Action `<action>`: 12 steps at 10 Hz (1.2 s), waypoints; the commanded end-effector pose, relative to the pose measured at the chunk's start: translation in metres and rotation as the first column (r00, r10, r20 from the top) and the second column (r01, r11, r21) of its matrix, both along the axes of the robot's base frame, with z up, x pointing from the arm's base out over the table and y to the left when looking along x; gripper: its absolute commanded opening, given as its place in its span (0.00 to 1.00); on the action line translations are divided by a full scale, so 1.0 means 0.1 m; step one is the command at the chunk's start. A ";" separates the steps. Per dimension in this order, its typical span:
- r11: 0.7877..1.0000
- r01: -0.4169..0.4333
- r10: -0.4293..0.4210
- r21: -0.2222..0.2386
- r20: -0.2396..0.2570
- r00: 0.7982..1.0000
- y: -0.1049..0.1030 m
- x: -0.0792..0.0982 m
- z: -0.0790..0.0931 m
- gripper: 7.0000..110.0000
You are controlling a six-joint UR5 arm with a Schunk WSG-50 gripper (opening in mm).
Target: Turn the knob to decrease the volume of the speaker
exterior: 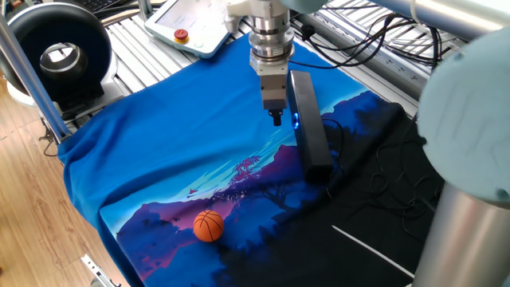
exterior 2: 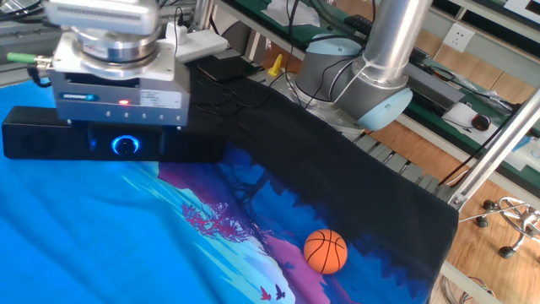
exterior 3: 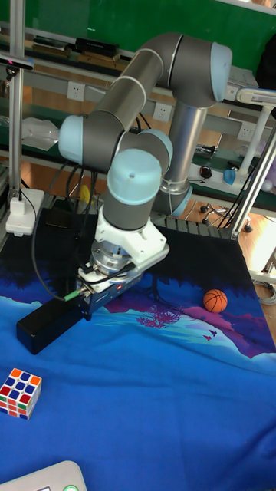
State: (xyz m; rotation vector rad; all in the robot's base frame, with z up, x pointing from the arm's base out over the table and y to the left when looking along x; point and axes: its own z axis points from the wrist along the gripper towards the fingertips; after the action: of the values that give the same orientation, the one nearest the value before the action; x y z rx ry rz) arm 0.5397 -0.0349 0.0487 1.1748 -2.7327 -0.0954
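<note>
Tool point(exterior: 276, 119) on the end of the grey robot arm point(exterior 3: 146, 100) hangs close over a blue printed cloth point(exterior: 175, 135), its dark fingertips pointing down just beside the long face of the speaker point(exterior: 309, 127). Seen from one fixed view, the fingers look narrow and drawn together, but the tips are too small and dark for me to tell whether they are clenched or parted.

From the other fixed view, the tool's boxy silver body point(exterior 2: 118, 72) sits in front of the upper part of the speaker, with a small red light on its face. Below that body, the knob point(exterior 2: 126, 145) shows plainly as a black round dial ringed with a bright blue glow, set into the speaker's front, near its middle. The fingers do not show in this view, and I cannot see anything touching the knob.

The speaker is a long black bar lying flat on the cloth, near where the blue print meets a black area. An orange ball point(exterior 2: 326, 251) rests on the cloth well apart from the speaker. In the tall fixed view, a Rubik's cube point(exterior 3: 20, 393) sits near the left edge of the tabletop, in front of the speaker's end.
</note>
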 end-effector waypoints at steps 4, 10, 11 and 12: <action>0.986 0.159 -0.165 -0.049 -0.159 0.973 -0.08 -0.36 0.05 0.79; 0.991 0.136 -0.136 -0.018 -0.242 0.961 -0.01 -0.53 0.11 0.79; 0.991 0.133 -0.125 0.011 -0.254 0.959 0.05 -0.52 0.07 0.57; 0.990 0.140 -0.128 0.033 -0.246 0.961 0.12 -0.47 0.02 0.57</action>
State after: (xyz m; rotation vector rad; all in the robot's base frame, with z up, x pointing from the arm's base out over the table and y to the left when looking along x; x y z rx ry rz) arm 0.4948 -0.0326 0.0531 0.9255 -2.6208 -0.2368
